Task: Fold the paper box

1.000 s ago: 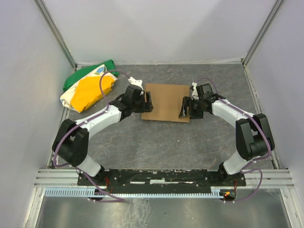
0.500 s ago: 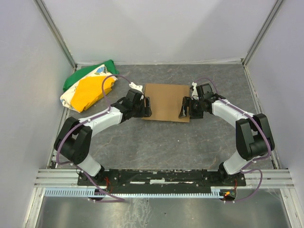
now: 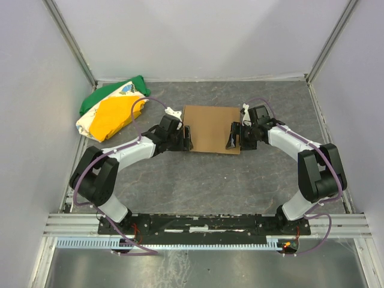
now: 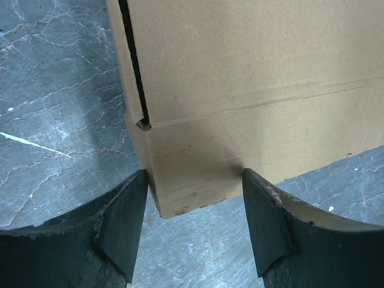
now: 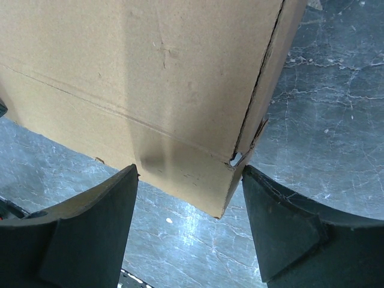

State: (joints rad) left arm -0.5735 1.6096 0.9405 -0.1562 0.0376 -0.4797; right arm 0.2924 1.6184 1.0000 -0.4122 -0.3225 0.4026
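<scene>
The paper box (image 3: 210, 127) stands as a closed brown cardboard box with upright sides in the middle of the grey table. My left gripper (image 3: 186, 138) is at its near left corner, my right gripper (image 3: 233, 137) at its near right corner. In the left wrist view the box corner (image 4: 180, 186) sits between the open left gripper (image 4: 193, 179) fingers, a slit running along its edge. In the right wrist view the other box corner (image 5: 198, 174) sits between the fingers of the open right gripper (image 5: 191, 174). Both fingertips stand at the corner's edges, neither clamping it.
A green, yellow and white cloth bundle (image 3: 111, 111) lies at the back left against the wall. Pale walls (image 3: 198, 36) close in the table on three sides. A metal rail (image 3: 204, 225) with the arm bases runs along the near edge.
My left gripper has come down and nearer, onto the box's near left corner, and its jaws have narrowed slightly. The right arm has stayed put.
</scene>
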